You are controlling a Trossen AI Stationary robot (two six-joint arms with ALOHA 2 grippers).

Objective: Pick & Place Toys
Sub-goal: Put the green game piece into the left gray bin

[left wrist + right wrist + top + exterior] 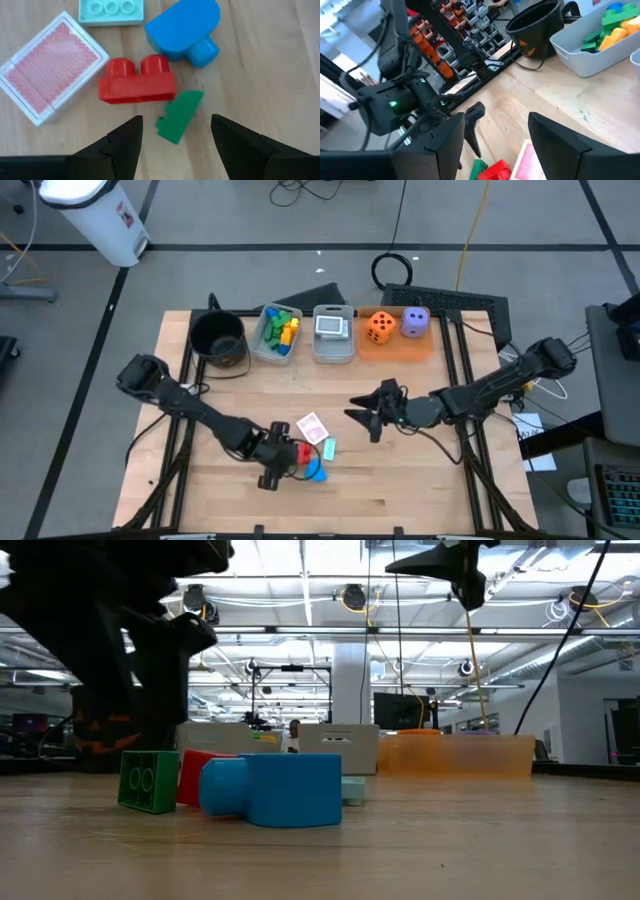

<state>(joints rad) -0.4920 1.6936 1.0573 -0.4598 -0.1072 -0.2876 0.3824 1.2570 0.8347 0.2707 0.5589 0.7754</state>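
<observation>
- Toys sit in a little pile near the front of the desk (400, 480): green block (178, 116), red block (136, 86), blue block (185, 31), a pale teal block (111, 11) and a card pack (50, 65).
- Left gripper (176, 137) hangs right over the green block, fingers spread on either side, not touching it.
- Right gripper (368, 414) hovers mid-desk, well apart from the pile, fingers apart and holding nothing.
- Orange die (380, 326) and purple die (415, 322) rest on the orange tray (395, 346) at the back.
</observation>
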